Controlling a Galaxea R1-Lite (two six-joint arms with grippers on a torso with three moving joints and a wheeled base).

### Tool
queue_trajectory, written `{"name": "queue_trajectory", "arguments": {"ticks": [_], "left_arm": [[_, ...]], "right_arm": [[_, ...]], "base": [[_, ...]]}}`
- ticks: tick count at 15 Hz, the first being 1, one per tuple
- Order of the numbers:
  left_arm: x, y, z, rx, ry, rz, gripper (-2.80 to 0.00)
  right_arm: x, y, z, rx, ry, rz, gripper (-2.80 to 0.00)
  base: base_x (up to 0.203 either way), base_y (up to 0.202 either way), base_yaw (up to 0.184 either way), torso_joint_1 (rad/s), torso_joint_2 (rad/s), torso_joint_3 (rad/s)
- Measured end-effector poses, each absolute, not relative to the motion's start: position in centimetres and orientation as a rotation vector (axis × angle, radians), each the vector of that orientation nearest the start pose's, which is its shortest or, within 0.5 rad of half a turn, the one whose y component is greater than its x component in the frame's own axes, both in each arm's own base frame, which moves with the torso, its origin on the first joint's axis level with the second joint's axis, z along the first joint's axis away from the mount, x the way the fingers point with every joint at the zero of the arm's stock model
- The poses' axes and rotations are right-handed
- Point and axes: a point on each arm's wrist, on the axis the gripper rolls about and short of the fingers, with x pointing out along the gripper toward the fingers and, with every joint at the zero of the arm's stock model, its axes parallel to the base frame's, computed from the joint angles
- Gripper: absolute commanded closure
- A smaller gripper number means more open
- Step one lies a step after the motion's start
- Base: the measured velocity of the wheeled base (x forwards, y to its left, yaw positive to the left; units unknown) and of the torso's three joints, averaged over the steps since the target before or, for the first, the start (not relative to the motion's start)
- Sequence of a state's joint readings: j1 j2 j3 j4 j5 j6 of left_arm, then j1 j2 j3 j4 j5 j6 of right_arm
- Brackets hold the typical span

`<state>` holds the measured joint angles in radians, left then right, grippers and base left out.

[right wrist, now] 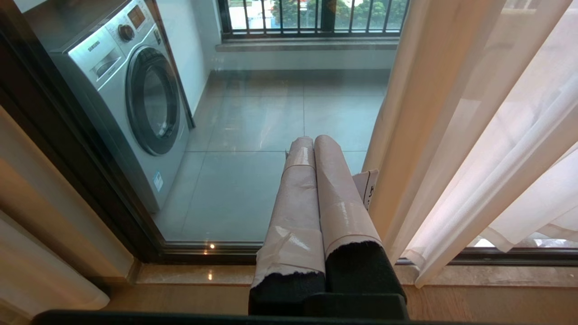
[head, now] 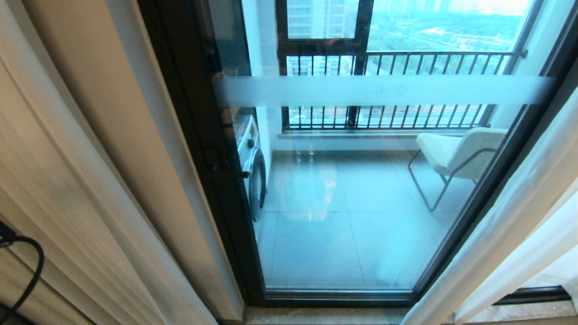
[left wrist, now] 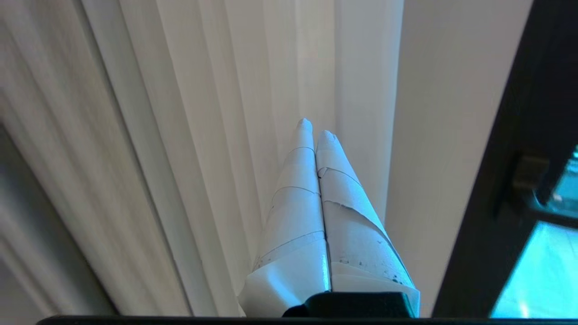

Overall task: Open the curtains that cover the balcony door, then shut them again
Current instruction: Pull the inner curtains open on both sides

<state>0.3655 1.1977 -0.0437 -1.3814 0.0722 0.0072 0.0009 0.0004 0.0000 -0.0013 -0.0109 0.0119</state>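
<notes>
**Curtains parted, both grippers pressed shut**

Nearest the left wrist camera, the left gripper (left wrist: 316,128) had its two taped fingers (left wrist: 293,203) pressed flat together, tips pointing into the pale folds hanging at the left of the door; whether any fabric was caught between them could not be told. Those folds ran as long vertical pleats from top to floor. Sheer white curtains (head: 510,225) hung gathered at the right side of the opening, their long axis running up and down and their hem reaching the stone sill (right wrist: 198,273). Just beside them hung a thicker beige drape (right wrist: 420,113). Between the two sides stood the balcony door (head: 361,180), uncovered, its dark frame upright and a frosted band (head: 384,90) crossing the glass level. Through it showed a washing machine (right wrist: 135,99), a pale chair (head: 456,153) and a black railing (head: 406,58). Low before the sill, the right gripper (right wrist: 314,140) had its fingers closed against each other, empty, pointing toward the glass.
</notes>
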Motion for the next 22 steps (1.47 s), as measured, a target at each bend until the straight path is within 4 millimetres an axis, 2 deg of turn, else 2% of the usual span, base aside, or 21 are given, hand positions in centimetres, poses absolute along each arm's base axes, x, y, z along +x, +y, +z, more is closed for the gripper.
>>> {"name": "queue_trajectory", "arguments": {"ticks": [3, 6, 11, 15, 18, 22], "left_arm": [[10.0, 3.9, 16.9, 0.029, -0.165, 0.420, 0.00], [8.0, 2.9, 15.4, 0.012, -0.056, 0.363, 0.00], [6.7, 1.8, 13.7, 0.000, 0.065, 0.180, 0.00], [5.6, 1.3, 12.2, -0.020, 0.173, 0.119, 0.00], [5.0, 0.2, 11.7, -0.028, 0.197, -0.027, 0.00], [2.4, -0.2, 10.3, -0.019, 0.214, -0.080, 0.00]], "right_arm": [[-2.3, 0.0, 7.6, 0.012, -0.001, -0.010, 0.00], [-2.3, 0.0, 7.6, 0.012, -0.001, -0.010, 0.00], [-2.3, 0.0, 7.6, 0.012, -0.001, -0.010, 0.00], [-2.3, 0.0, 7.6, 0.012, -0.001, -0.010, 0.00], [-2.3, 0.0, 7.6, 0.011, -0.001, -0.010, 0.00], [-2.3, 0.0, 7.6, 0.012, -0.001, -0.009, 0.00]], "base": [[0.000, 0.000, 0.000, 0.000, 0.00, 0.000], [0.000, 0.000, 0.000, 0.000, 0.00, 0.000], [0.000, 0.000, 0.000, 0.000, 0.00, 0.000], [0.000, 0.000, 0.000, 0.000, 0.00, 0.000], [0.000, 0.000, 0.000, 0.000, 0.00, 0.000], [0.000, 0.000, 0.000, 0.000, 0.00, 0.000]]}}
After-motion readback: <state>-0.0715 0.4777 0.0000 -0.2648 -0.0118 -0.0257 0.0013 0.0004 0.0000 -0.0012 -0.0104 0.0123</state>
